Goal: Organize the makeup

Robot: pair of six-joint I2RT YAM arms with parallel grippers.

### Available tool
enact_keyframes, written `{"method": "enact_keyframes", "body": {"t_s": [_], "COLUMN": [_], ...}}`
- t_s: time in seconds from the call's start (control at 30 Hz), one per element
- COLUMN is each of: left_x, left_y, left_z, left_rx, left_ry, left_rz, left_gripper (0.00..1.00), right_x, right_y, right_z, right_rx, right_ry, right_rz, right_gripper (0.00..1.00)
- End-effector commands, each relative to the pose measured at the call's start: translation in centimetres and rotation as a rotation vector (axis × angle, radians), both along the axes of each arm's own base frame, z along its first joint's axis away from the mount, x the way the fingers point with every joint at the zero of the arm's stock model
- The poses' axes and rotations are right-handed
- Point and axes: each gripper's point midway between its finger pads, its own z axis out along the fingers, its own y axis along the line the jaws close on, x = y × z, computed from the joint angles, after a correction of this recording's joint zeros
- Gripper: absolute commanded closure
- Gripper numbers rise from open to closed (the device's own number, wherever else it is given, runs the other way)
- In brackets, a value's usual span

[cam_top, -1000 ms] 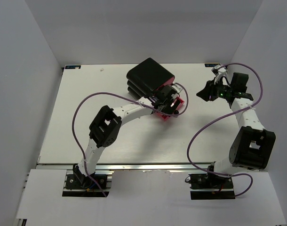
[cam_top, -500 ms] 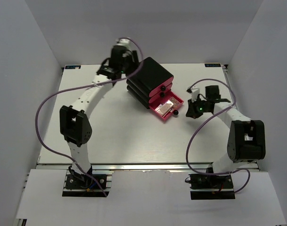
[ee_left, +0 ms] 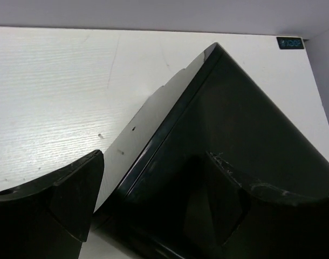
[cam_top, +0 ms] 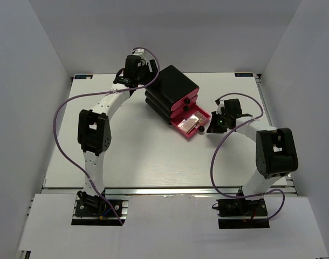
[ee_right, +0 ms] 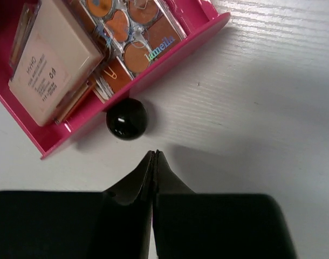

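Observation:
The bottom pink drawer (cam_top: 192, 123) of the black box (cam_top: 172, 89) stands pulled out. In it lie a tan flat box and a pinkish-brown palette (ee_right: 137, 32); in the top view they show only as a pale patch (cam_top: 190, 121). My right gripper (ee_right: 155, 154) is shut and empty. Its tips are on the table just short of the drawer's black knob (ee_right: 126, 118), and it also shows in the top view (cam_top: 211, 128). My left gripper (ee_left: 153, 216) is open at the box's back left corner (cam_top: 149, 80), one finger (ee_left: 67, 205) beside the box and the other over its top. Sticks and brush are not visible.
The box's two upper drawers (cam_top: 182, 102) are shut, each with a black knob. White walls close in the table at the back and both sides. Purple cables loop from both arms. White tabletop (cam_top: 127, 151) lies in front of the box.
My left arm has swung from the open drawer round to the box's back left corner. My right arm has come from the back right down to the drawer's front knob.

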Motion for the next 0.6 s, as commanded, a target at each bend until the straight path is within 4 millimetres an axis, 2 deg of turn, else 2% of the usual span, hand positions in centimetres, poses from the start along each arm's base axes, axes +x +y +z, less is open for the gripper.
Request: {"method": "enact_keyframes", "body": {"t_s": [0.0, 0.27, 0.57], "left_x": [0.2, -0.6, -1.2], "left_y": [-1.6, -2.4, -2.7], "left_z": [3.5, 1.5, 0.6], "left_rx": [-0.036, -0.057, -0.068], "left_ry": [-0.080, -0.032, -0.007], "left_rz": [-0.091, -0.134, -0.157], "left_gripper": [0.17, 0.17, 0.17], "right_x": [1.8, 2.9, 5.1], "right_y": [1.5, 3.3, 6.1], "right_z": [1.0, 0.7, 1.2], "right_rx": [0.094, 0.185, 0.259], "right_ry": [0.014, 0.048, 0.053], "right_rz": [-0.071, -0.099, -0.089], "right_gripper": [1.00, 1.00, 1.00]}}
